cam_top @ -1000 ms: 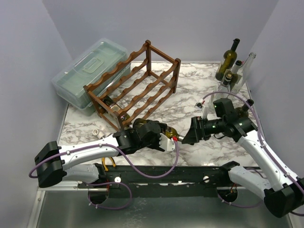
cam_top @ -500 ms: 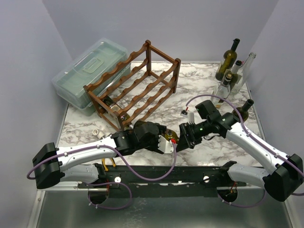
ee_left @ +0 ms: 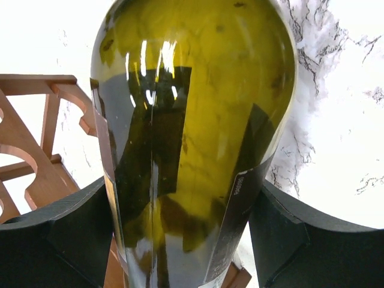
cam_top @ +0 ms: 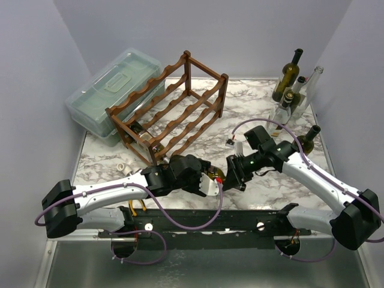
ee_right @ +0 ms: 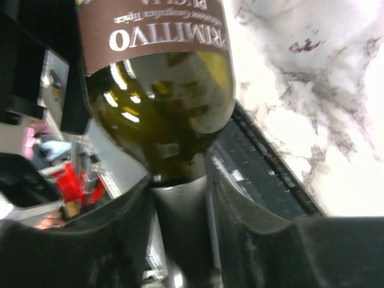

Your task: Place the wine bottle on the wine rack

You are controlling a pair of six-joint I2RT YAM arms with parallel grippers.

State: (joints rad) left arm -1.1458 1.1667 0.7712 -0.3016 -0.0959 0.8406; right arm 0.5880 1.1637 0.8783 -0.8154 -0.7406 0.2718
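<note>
Two grippers share one wine bottle (cam_top: 214,174) at the near middle of the surface (cam_top: 258,108); we cannot tell whether it touches it. Our left gripper (cam_top: 203,178) is clamped on the green body. Our right gripper (cam_top: 233,174) has its fingers snug on both sides of the neck, gripping it by the look. The wine rack (cam_top: 171,111) stands far left, apart from the bottle, with what look like two bottles (cam_top: 144,129) in its lowest tier. We judge the pickup done. The carry and the laying into a free scallop are left.
</note>
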